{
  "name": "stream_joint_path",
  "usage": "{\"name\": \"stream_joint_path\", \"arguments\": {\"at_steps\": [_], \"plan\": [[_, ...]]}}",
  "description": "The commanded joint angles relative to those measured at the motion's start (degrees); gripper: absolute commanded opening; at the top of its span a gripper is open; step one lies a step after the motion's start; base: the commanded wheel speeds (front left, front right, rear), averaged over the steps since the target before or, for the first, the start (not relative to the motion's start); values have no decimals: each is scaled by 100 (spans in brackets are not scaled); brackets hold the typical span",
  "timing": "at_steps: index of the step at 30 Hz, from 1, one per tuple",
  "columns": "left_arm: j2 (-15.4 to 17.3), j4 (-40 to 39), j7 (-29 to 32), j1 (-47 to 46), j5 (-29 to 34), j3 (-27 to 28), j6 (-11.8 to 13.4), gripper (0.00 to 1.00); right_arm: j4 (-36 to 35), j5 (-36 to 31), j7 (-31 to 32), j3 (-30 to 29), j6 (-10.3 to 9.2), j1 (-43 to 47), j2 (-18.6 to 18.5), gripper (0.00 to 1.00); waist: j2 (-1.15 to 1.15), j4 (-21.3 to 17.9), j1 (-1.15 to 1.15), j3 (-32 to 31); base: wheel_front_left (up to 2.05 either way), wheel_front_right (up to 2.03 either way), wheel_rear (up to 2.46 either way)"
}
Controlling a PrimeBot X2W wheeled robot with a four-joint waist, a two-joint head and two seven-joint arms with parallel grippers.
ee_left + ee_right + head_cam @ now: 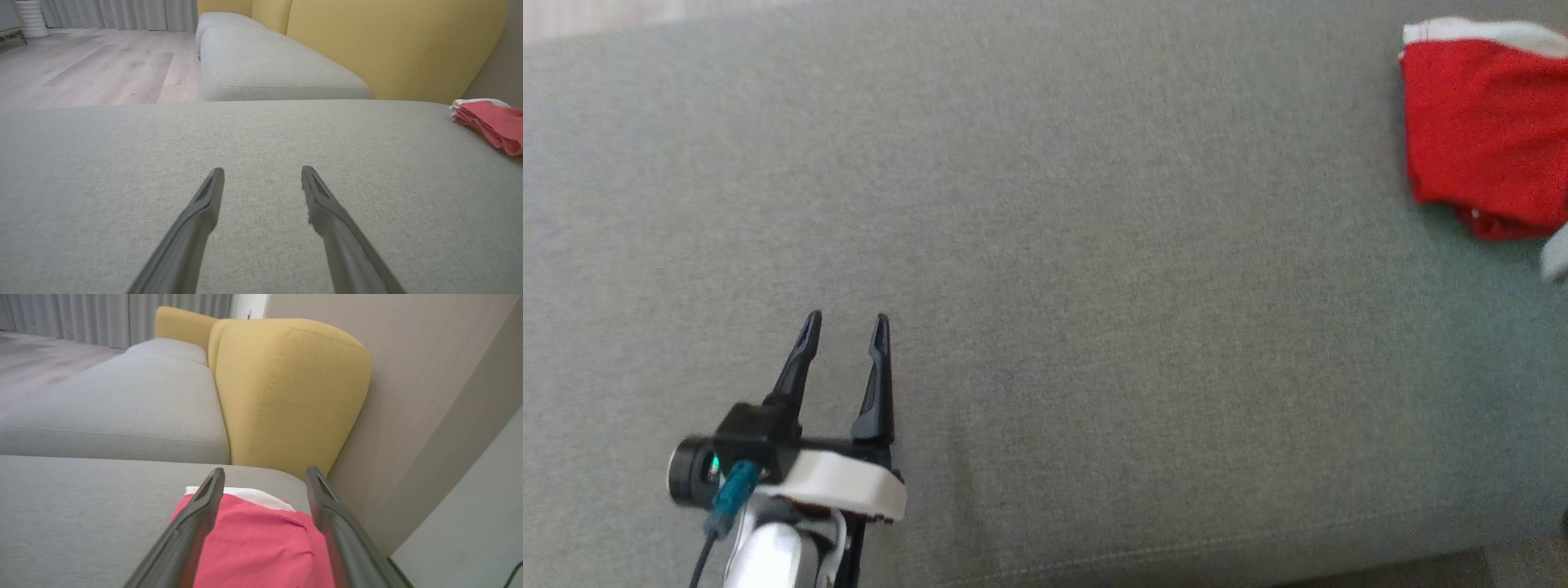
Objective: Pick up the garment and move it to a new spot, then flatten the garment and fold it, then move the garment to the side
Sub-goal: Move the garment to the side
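Observation:
The garment (1482,131) is red with a white band, folded into a compact stack at the far right of the grey cushion (1045,245). It also lies at the right edge in the left wrist view (492,122). My right gripper (265,475) is open just above the garment (257,547), its fingers apart with nothing between them. Far from the cloth, at the lower left of the head view, my left gripper (845,327) hovers open and empty over bare cushion; its own camera shows the gripper (263,175) with both fingers spread.
A second grey seat cushion (265,61) and yellow backrests (286,388) stand beyond the work surface. A beige wall (429,396) rises close to the garment's right side. Wooden floor (81,69) and curtains lie further off.

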Motion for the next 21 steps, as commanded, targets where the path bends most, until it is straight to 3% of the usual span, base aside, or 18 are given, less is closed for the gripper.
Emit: {"name": "stream_joint_path", "arguments": {"at_steps": [1,10,14,21], "plan": [[-4,-197,-70,44,-20,234,75,100,-409,71,-103,123,-4,264,0,100,0,129,0,-258,0,0,0],[-4,-84,-70,396,-54,389,376,100,-1771,281,-399,519,-4,2260,912,100,0,412,0,-980,0,0,0],[-5,90,-70,547,-46,496,503,100,-1933,308,-545,844,-4,2887,1245,100,0,504,0,-1192,0,0,0],[-5,401,-70,746,-80,588,507,100,-1746,315,-894,971,-4,3558,1529,100,0,666,0,-1473,0,0,0]]}}
